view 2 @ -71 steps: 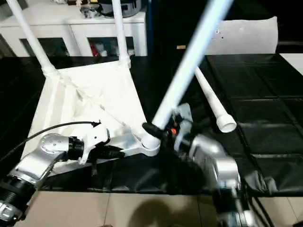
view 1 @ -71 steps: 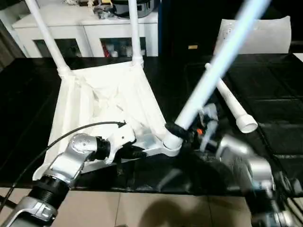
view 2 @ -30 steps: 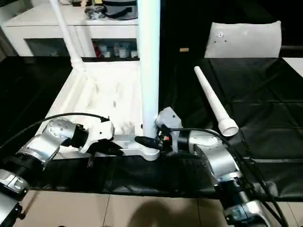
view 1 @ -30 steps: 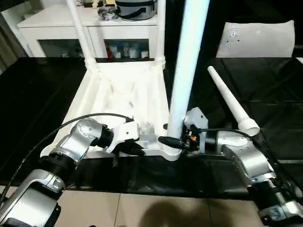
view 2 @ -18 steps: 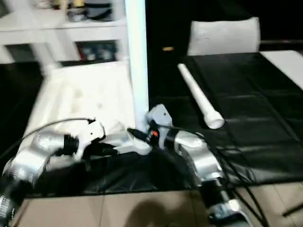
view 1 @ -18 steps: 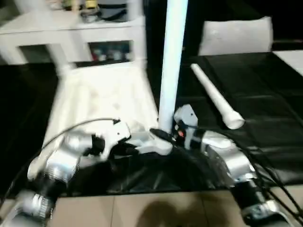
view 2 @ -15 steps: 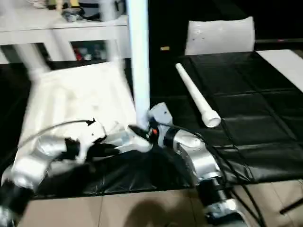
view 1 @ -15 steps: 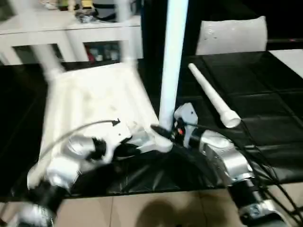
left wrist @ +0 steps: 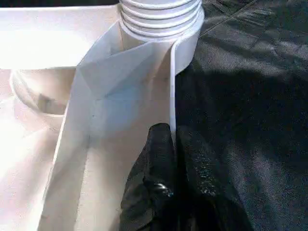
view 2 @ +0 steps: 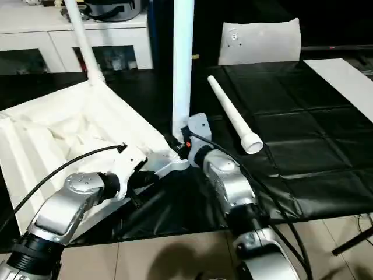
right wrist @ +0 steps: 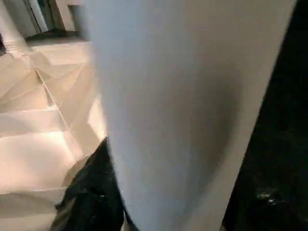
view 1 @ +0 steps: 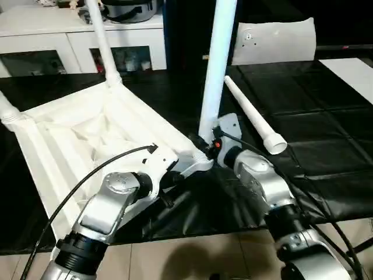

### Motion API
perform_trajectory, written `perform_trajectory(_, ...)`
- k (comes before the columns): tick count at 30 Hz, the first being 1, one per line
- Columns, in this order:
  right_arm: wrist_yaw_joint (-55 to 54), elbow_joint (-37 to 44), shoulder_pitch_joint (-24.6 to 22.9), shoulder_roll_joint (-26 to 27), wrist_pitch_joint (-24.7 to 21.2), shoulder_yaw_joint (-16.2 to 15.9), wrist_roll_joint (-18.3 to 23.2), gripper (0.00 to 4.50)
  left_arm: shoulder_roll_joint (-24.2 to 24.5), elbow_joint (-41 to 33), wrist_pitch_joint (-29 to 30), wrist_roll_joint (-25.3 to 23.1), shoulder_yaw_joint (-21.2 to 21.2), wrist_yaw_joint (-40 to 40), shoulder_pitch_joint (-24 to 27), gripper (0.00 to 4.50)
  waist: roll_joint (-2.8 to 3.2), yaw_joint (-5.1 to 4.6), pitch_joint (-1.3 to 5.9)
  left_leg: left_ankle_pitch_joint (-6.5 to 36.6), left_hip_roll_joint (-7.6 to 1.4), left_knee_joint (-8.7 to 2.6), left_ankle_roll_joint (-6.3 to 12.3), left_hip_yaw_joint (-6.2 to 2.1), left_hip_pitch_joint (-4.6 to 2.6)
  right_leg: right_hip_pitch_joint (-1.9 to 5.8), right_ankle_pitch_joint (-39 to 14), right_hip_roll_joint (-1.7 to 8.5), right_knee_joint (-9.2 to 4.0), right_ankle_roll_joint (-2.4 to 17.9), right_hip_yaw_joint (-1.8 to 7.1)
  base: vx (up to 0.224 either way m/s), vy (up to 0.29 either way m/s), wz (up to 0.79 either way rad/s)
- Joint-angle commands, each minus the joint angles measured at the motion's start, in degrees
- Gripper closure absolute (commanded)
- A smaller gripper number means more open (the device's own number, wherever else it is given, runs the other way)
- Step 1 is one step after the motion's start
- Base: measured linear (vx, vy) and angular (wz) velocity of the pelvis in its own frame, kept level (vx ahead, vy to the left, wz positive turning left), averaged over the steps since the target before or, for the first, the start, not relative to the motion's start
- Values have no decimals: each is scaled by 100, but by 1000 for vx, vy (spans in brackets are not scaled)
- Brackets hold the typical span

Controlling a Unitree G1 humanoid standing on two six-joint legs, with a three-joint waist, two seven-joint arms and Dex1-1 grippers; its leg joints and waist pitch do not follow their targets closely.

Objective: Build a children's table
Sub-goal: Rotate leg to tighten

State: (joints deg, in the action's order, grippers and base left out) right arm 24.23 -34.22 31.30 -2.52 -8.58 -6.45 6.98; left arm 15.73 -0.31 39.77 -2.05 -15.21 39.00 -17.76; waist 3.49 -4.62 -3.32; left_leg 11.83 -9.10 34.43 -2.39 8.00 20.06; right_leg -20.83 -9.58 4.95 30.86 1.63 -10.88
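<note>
The white tabletop lies upside down on the black-covered work table, ribbed underside up and turned at an angle, so one corner points toward the robot. At its far left corner only the base of a leg is in view, and a second leg stands up from the far corner in front of the white cabinet.

The left gripper sits at the near edge of the tabletop, its black fingers pinched tight on the thin upright rim, just short of the near corner socket; in the left wrist view the ridged collar of that socket stands right beyond the fingertips.

A third leg rises close to upright out of that near corner. The right gripper is down at its base, its fingers set around the tube at a middling width; whether they press on it or stand just off it I cannot tell. In the right wrist view the tube stands immediately ahead of the right gripper's black finger.

Further right, the fourth leg lies loose on the black cover, its wide open end nearer the robot. A white chair back shows at the far side of the table.
</note>
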Motion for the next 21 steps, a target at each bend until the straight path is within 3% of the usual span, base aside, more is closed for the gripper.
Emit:
perform_trajectory(1,-51,-474,-198,-25,-235,-62,-141,168,87,-88,-29,-6,-62,-24,-95,450,51,-33,146,4192,-377,-511,-176,-320,-159,31,-4396,513,-698,-251,124,0,0,0)
perform_trajectory(2,4,-449,-205,-46,-254,-69,-127,168,136,-31,-72,8,-32,-13,-123,450,73,-31,136,4276,-405,-551,-179,-330,-146,62,-4268,505,-652,-241,114,0,0,0)
perform_trajectory(3,61,-421,-215,-63,-284,-74,-108,145,170,15,-110,22,-5,0,-146,450,85,-34,122,4383,-453,-624,-194,-364,-70,133,-4120,514,-557,-217,148,0,0,0)
perform_trajectory(4,104,-368,-236,-71,-287,-63,-76,140,208,60,-174,31,17,29,-169,450,85,44,124,4543,-527,-756,-276,-393,36,173,-3746,543,-341,-44,375,0,0,0)
perform_trajectory(5,118,-313,-261,-88,-298,-52,-63,132,245,125,-246,36,40,65,-199,450,88,67,129,4460,-466,-693,-298,-353,-46,80,-3915,570,-434,-14,388,0,0,0)
perform_trajectory(6,121,-284,-276,-97,-279,-33,-69,132,271,171,-297,25,58,96,-225,450,40,64,143,3899,-305,-462,-226,-268,-190,-83,-4370,675,-668,21,336,0,0,0)
perform_trajectory(7,129,-249,-300,-108,-256,-22,-71,123,290,213,-347,18,72,118,-246,450,43,68,157,3286,-260,-393,-86,-251,-94,34,-4574,706,-723,-87,264,0,0,0)
perform_trajectory(8,197,-89,-426,-166,-228,-10,-55,123,364,335,-415,-4,81,189,-315,450,31,86,184,3006,-290,-437,-41,-271,22,135,-4375,705,-656,-96,302,0,0,0)
perform_trajectory(9,198,-89,-427,-167,-228,-10,-55,110,365,336,-416,-5,81,189,-315,450,43,135,206,2814,-330,-467,-2,-277,59,153,-4136,703,-639,-70,348,0,0,0)
perform_trajectory(10,256,24,-519,-224,-179,-33,-70,91,422,407,-473,-18,72,237,-352,450,67,197,195,2859,-411,-513,10,-280,2,70,-3605,626,-577,126,376,0,0,0)
perform_trajectory(13,602,461,-825,-425,-123,-118,0,68,610,607,-663,44,45,409,-434,450,127,245,223,2806,-462,-562,1,-302,80,160,-3029,627,-474,291,412,0,0,0)
perform_trajectory(15,997,926,-1095,-671,-265,-169,132,47,778,791,-968,106,-14,701,-505,450,101,282,250,2594,-467,-564,43,-284,108,180,-2648,621,-437,379,452,0,0,0)
perform_trajectory(17,1158,1079,-1185,-778,-247,-190,160,33,848,852,-1062,122,-44,823,-525,450,105,340,292,2049,-482,-552,178,-268,170,243,-2065,630,-358,553,482,27,-1,-1)
perform_trajectory(19,1381,1260,-1299,-962,-138,-165,214,5,996,980,-1474,122,-167,1189,-554,450,108,395,348,1572,-483,-507,269,-236,168,255,-1497,636,-298,718,505,75,-8,-1)
perform_trajectory(20,1561,1362,-1354,-1103,-66,-147,256,5,1086,1077,-1706,106,-241,1401,-593,450,122,437,415,1016,-475,-449,412,-213,174,285,-790,639,-194,884,515,68,-14,0)
perform_trajectory(21,1833,1506,-1415,-1318,17,-118,324,5,1199,1204,-1979,180,-335,1799,-650,450,89,445,435,670,-449,-420,540,-206,201,304,-414,615,-151,924,502,58,-16,-1)
